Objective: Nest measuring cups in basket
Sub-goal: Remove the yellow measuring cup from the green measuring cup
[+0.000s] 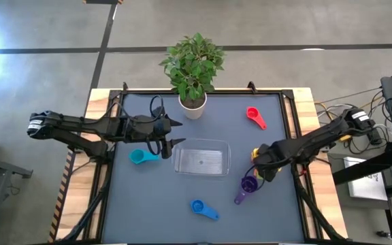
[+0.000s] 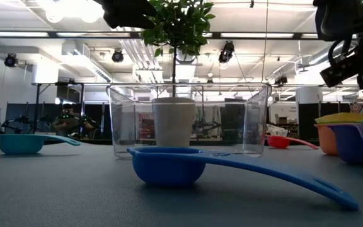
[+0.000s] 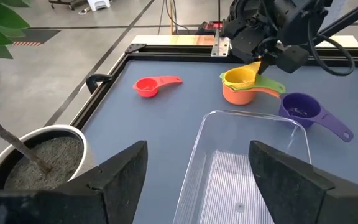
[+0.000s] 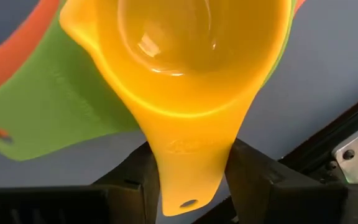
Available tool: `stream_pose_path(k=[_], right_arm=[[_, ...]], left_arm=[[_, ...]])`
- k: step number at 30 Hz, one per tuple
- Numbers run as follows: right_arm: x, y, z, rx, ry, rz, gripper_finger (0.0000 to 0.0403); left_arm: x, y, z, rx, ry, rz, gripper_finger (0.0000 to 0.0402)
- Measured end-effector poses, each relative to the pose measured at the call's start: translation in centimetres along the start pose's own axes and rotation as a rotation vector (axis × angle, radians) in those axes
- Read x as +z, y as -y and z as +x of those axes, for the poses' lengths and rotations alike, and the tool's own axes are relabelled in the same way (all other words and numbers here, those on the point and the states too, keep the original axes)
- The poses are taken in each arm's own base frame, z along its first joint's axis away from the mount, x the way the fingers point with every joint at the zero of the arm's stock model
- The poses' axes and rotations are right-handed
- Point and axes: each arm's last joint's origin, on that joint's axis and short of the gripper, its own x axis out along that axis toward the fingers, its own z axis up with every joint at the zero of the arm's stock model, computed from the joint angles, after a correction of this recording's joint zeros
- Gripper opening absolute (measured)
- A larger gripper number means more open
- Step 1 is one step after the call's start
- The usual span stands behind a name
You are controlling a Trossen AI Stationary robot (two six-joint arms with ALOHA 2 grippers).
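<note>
The clear basket [image 1: 203,160] sits mid-table. Right of it stands a nested stack: the yellow cup [image 3: 240,77] sits in the green cup [image 4: 55,106], whose handle sticks out, and both sit in the orange cup [image 3: 237,95]. My right gripper [image 1: 260,160] is at that stack, part open around the yellow cup's handle. The purple cup [image 1: 247,186] rests just near of the stack, the blue cup [image 1: 204,209] by the near edge, the red cup [image 1: 255,117] far right, and the teal cup [image 1: 140,156] left of the basket. My left gripper [image 1: 173,133] hovers open over the basket's far-left corner. My right gripper has the yellow cup's flat handle [image 4: 188,158] between its two fingers [image 4: 132,180], not yet pinched, one by each long edge, coming along the handle from the table's right. The cup's bowl [image 4: 197,37] sits in the green and orange cups, which stand on the table.
A white plant pot [image 1: 192,105] with a leafy plant stands at the far edge, close behind my left gripper. A raised black frame [image 3: 104,81] borders the table. Open table surface lies between the basket and the blue cup.
</note>
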Motion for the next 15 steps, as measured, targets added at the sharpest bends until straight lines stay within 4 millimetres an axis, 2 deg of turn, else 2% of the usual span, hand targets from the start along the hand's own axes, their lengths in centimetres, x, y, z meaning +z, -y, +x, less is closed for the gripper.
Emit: stream_pose_path(k=[9,15], right_arm=[[-0.2,0.4,-0.9,0.025,0.047,0.027,0.0132],[0.1,-0.1,-2.7,0.059,0.070,0.026,0.0131]], left_arm=[[0.0,0.0,0.0,0.000,0.000,0.000,0.0262],[0.0,0.0,0.0,0.001,-0.002,-0.005,0.0262]])
